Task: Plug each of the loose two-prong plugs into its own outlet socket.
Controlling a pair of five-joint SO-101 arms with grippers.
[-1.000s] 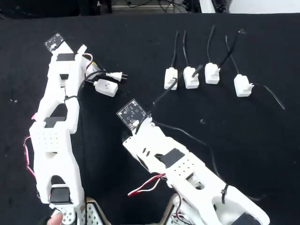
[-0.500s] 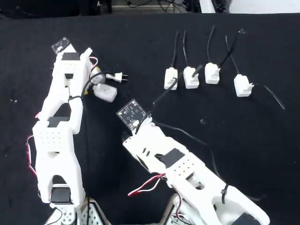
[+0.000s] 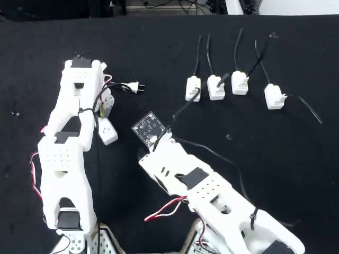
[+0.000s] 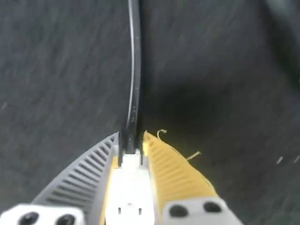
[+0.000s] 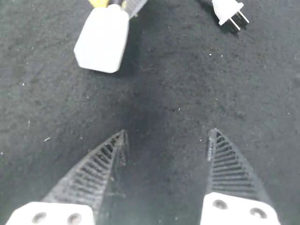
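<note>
Nearest my station, the right arm point(image 3: 196, 182) is lying up the middle of the black surface point(image 3: 275, 169). Through its wrist camera I am seeing the right jaws spread wide and gripping nothing, hanging over a bare patch of that surface.

Just beyond their tips, a white outlet socket point(image 5: 102, 40) is sitting in the left jaws. One grey and one yellow, they are pinching it from either side at its cord end. From the left wrist camera, the socket's black cord point(image 4: 135, 70) is running straight out from between the tips and away across the surface. From above, the left arm point(image 3: 66, 143) is lying along the left side of the surface, and the socket is jutting out beside it, between that arm and the right arm's wrist. I cannot tell whether the socket is touching the surface or hanging just over it.

Farther out, the loose two-prong plug point(image 3: 135, 87) is lying free on the surface near the left arm's wrist. Its prongs are pointing toward the far right, and a black lead is trailing back from it to the arm.

Farthest off, well apart from the plug, four more white outlet sockets point(image 3: 216, 87) are standing in a row, with black cords running off each.
</note>
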